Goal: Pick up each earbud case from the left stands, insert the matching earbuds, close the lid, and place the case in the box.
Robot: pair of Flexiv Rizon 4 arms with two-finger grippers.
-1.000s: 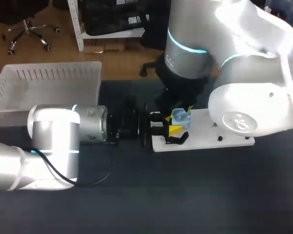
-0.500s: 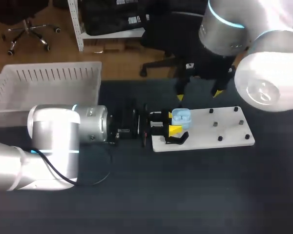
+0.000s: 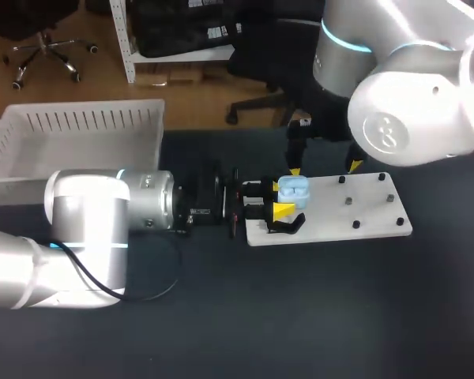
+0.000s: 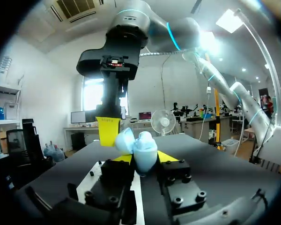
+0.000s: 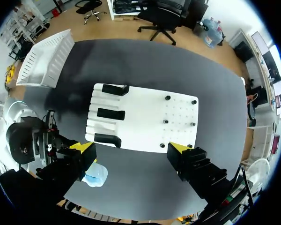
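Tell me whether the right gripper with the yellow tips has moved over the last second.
Yes. The right gripper has drawn back from the light blue earbud case to the far edge of the flat white board.

Left arm low and gripping, right arm raised with its fingers spread.

The left arm (image 3: 87, 229) comes in from the left and lies level over the table, its wrist stretched toward the middle. The left gripper (image 3: 281, 199) presses both yellow tips against a light blue earbud case (image 3: 293, 188) from two sides. The right arm (image 3: 403, 110) comes in from the upper right, wrist pointing straight down. The right gripper (image 3: 324, 168) hangs above, fingers wide apart, holding nothing.
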